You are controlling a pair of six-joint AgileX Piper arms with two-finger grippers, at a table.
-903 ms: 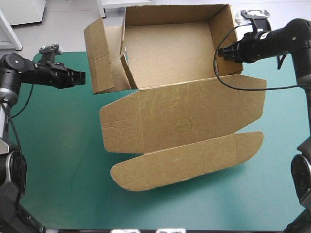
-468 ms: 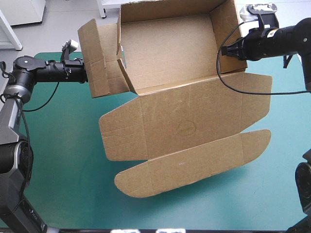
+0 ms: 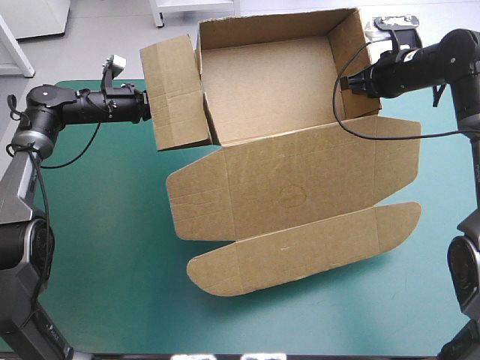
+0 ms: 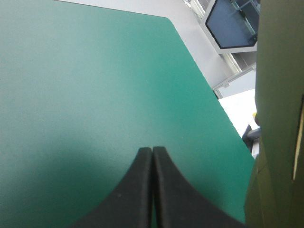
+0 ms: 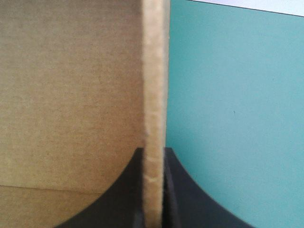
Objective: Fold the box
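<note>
Teal-green surface (image 3: 97, 225) seen from above, carrying a brown box (image 3: 262, 82) that is only partly built. The box lies across the middle of the surface, with its open tray toward 12 o'clock, near the far edge. The back wall (image 3: 262, 22) and right wall (image 3: 346, 52) of the tray stand up. The lid (image 3: 300, 180) lies flat, stretching from the tray toward 6 o'clock. It ends in a long rounded tongue (image 3: 300, 251) at the near side. On the tray's 9 o'clock side is the left wall (image 3: 176, 94), a creased panel that looks loose and is not tucked into the tray.

The right pincer (image 5: 153, 152) reaches in from 2 o'clock. It is all but closed on the top edge of the right wall, with the board clamped between its black fingers. The left pincer (image 3: 147, 105) comes in from 9 o'clock. Its fingers are pressed together into a point and grip nothing. From above, its tip meets the outer face of the left wall, and its own camera shows board just beside it.

The step in hand appears to be setting up the left wall while the right one is steadied. The next move probably calls for a gentle push toward 3 o'clock to bring that panel square to the tray. The right hold would need to stay firm so the box does not slide.
</note>
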